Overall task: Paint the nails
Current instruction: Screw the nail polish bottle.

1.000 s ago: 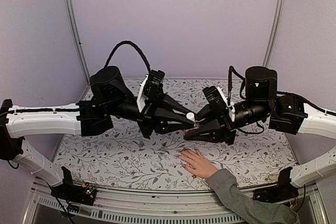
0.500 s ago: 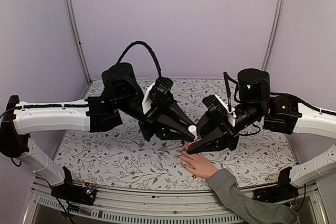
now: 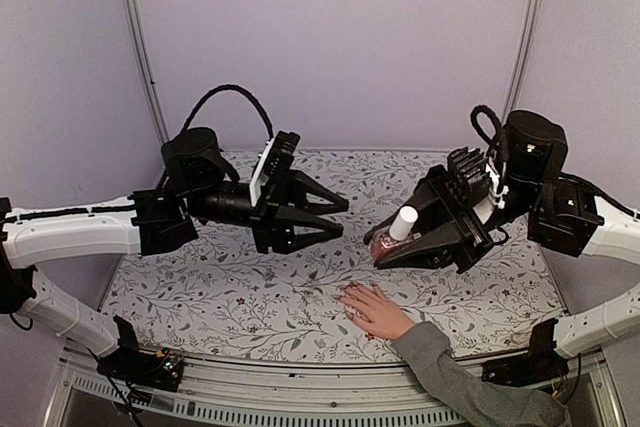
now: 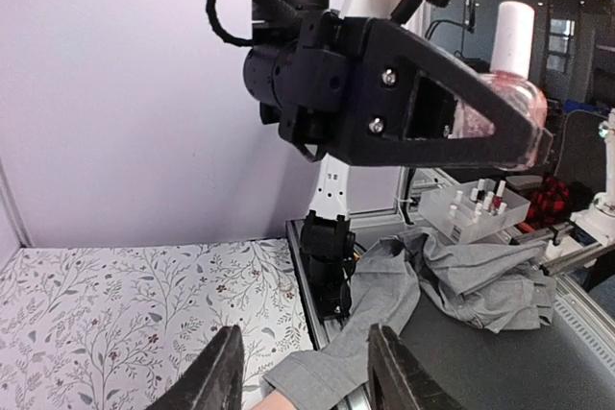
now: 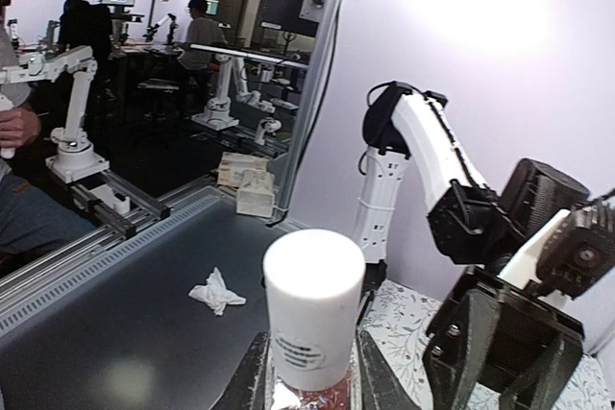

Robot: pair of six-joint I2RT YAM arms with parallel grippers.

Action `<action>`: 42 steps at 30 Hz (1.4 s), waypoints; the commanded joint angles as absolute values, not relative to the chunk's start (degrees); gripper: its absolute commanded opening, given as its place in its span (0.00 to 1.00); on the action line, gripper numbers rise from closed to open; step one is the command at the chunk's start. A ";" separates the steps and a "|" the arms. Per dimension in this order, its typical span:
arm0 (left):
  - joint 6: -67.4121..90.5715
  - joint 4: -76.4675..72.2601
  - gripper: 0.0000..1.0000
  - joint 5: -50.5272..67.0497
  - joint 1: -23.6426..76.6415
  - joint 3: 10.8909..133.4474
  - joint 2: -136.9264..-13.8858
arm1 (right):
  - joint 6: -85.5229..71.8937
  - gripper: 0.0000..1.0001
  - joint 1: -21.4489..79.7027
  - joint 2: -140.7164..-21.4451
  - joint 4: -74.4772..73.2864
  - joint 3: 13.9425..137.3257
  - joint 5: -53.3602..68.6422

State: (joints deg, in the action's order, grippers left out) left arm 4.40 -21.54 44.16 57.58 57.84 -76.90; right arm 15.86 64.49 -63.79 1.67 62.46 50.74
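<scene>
A light-skinned hand point(image 3: 374, 311) with a grey sleeve point(image 3: 455, 382) lies flat on the flowered table; its nails are too small to make out. My right gripper point(image 3: 383, 248) hangs above and to the right of the hand, shut on a pink nail polish bottle point(image 3: 386, 241) with a white cap point(image 3: 403, 222). The right wrist view shows that cap point(image 5: 313, 306) upright between the fingers point(image 5: 254, 377). My left gripper point(image 3: 343, 218) hovers to the left, open and empty. In the left wrist view its fingers point(image 4: 220, 374) frame the sleeve point(image 4: 384, 314), with the bottle point(image 4: 500, 93) ahead.
The flowered table mat point(image 3: 230, 297) runs out to a metal rail point(image 3: 300, 387) at the near edge. Beyond the table's right side, the left wrist view shows a small rack of polish bottles point(image 4: 478, 206) and a grey garment point(image 4: 480, 280).
My left gripper has opened, come off the white cap and drawn back to the left. My right gripper has risen and moved right with the bottle. The hand has stayed put.
</scene>
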 commanded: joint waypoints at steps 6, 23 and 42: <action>8.09 -25.02 0.49 22.92 57.30 51.02 -66.91 | 11.03 0.00 64.51 -63.13 4.70 61.35 23.64; 11.73 -27.82 0.52 -4.52 64.20 54.54 -72.91 | 9.42 0.00 65.27 -72.62 1.84 62.68 -15.14; 14.12 -25.87 0.39 -5.41 64.20 61.30 -80.95 | 11.16 0.00 67.56 -76.30 0.07 63.97 -21.95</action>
State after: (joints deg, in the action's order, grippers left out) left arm 13.72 -25.91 -6.07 63.68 59.88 -80.49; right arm 10.57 67.13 -76.51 -0.19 62.17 -19.64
